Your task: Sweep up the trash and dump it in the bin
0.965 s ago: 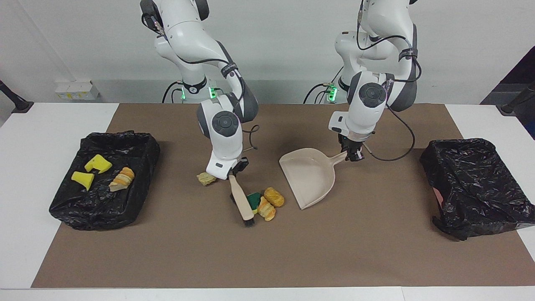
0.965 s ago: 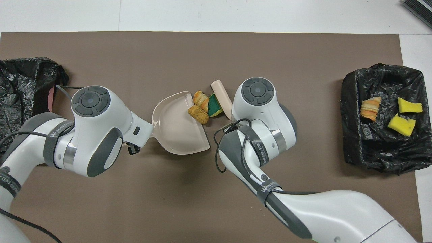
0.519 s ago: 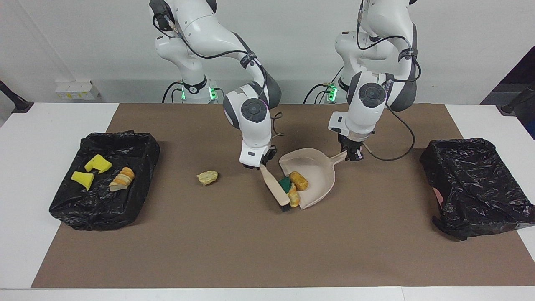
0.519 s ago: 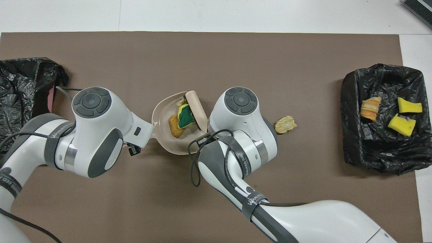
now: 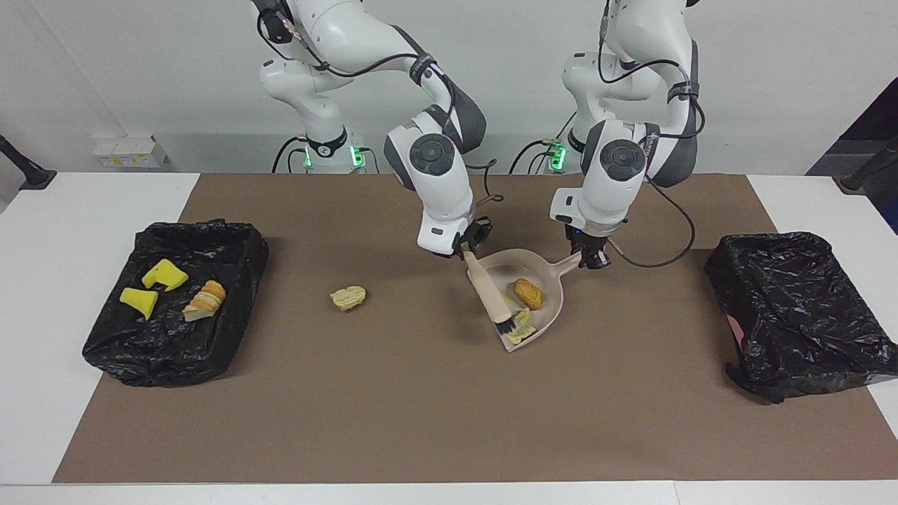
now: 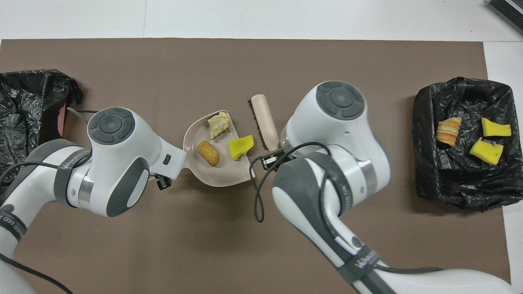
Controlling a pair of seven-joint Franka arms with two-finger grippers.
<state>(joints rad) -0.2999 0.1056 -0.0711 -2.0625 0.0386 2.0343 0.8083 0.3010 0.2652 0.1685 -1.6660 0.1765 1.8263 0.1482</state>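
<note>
The tabletop (image 5: 449, 421) carried two bins. The loaded bin (image 5: 231, 245) lay at the right arm's end, well apart from both hands. The spare bin (image 5: 793, 308) lay at the left arm's end, the nearer of the two to the left hand (image 5: 593, 258).

The left hand was clenched on the handle of the pan (image 5: 547, 280). The pan rested flat on the tabletop. Its long axis ran from that hand toward the right arm's end, the mouth opening that way.

The right hand (image 5: 468, 247) was clenched on the brush (image 5: 487, 291). The brush slanted down from that hand along the pan's mouth, bristles lowest.

Three scraps lay in the pan: a yellow sponge (image 6: 241, 146) at the lip, a brown chunk (image 5: 526, 293) and a tan piece (image 6: 218, 124).

One stray scrap (image 5: 349, 298) lay on the tabletop, out from the pan's mouth toward the loaded bin. The right hand was the nearer to it. A further sweep would probably draw it back toward the mouth; otherwise the pan was ready to dump.
</note>
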